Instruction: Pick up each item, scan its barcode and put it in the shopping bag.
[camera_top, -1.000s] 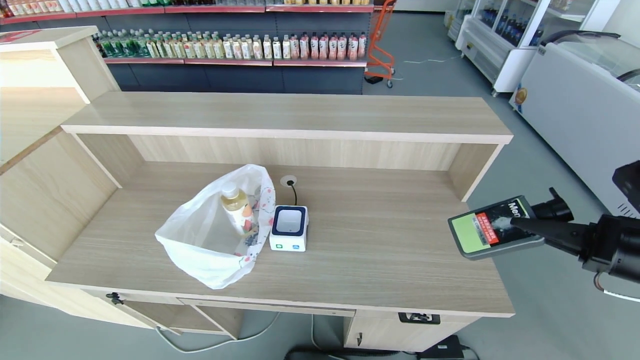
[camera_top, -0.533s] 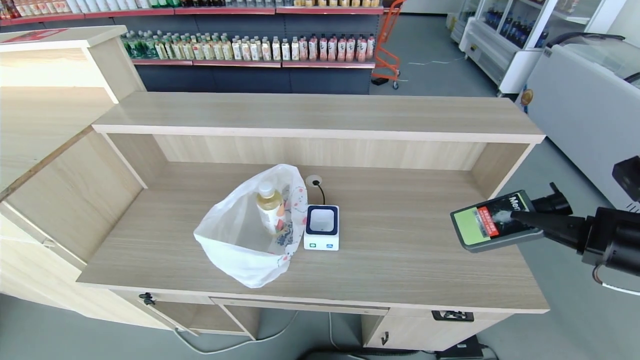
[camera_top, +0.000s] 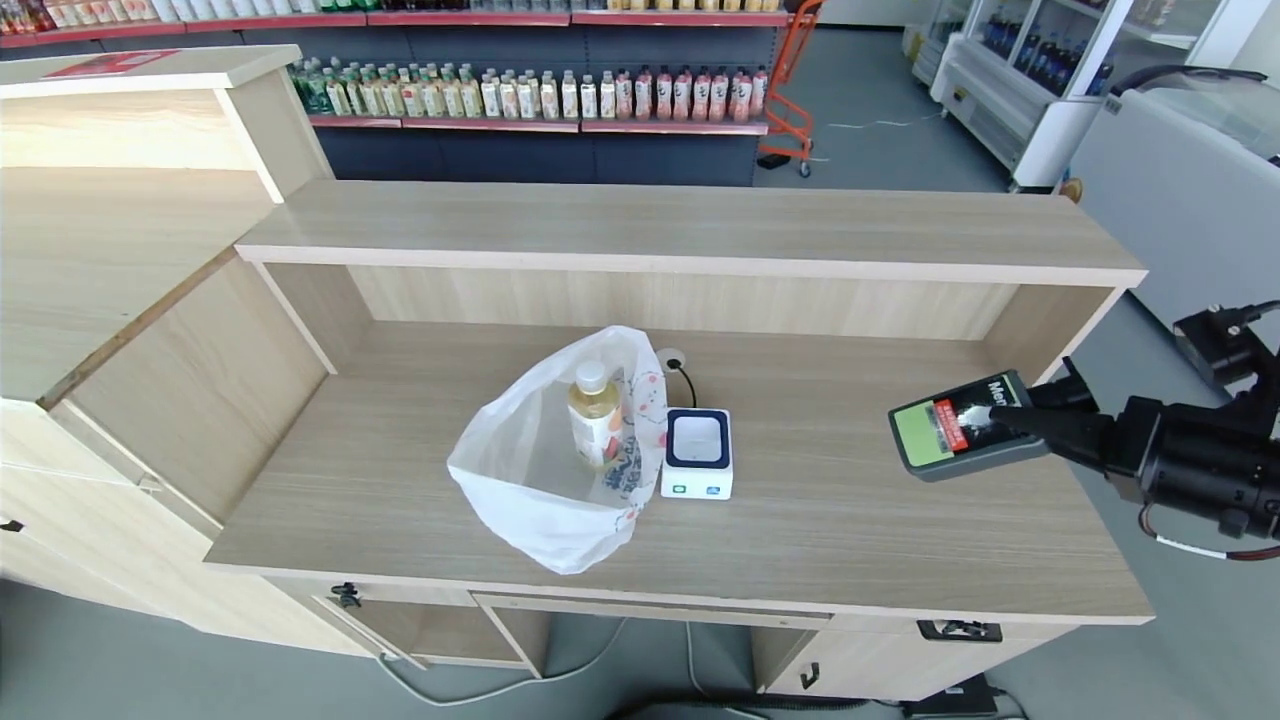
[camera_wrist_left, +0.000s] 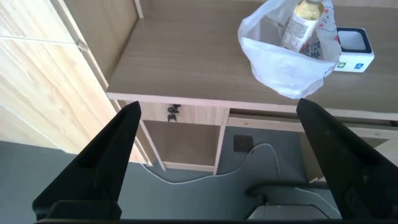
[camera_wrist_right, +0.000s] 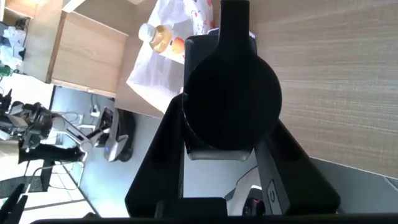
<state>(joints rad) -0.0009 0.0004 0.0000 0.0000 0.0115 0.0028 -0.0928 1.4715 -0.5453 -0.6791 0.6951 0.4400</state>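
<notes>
Right fingers (camera_top: 1050, 430) clamp a box (camera_top: 950, 428) above the counter's (camera_top: 850, 520) right edge | left fingers (camera_wrist_left: 93, 174) spread, holding nothing, off the front edge | bag (camera_top: 540, 490) holding bottle (camera_top: 594, 415) mid-counter, scanner (camera_top: 697, 467) just beside.

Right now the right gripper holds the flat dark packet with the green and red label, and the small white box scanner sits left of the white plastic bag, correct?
Not quite: the head view shows the small white box scanner right of the white plastic bag, not left. The right gripper does hold the flat dark packet with the green and red label.
</notes>
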